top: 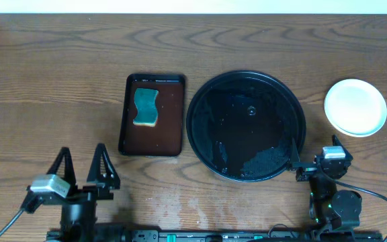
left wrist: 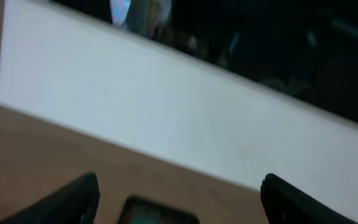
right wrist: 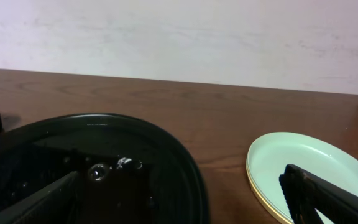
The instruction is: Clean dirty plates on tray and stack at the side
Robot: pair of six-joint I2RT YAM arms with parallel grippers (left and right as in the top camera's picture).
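The round black tray holds no plates, only water drops. The plates sit stacked on the table to its right, well apart from it. The small brown tray on the left holds a sponge. Only the right wrist view shows a yellow rim under the top plate. The left gripper and the right gripper both gape wide, holding nothing. The left wrist view is blurred.

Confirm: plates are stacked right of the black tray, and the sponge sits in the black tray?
No. The sponge sits in the brown tray, left of the black tray, per the overhead view. The plates are stacked right of it.
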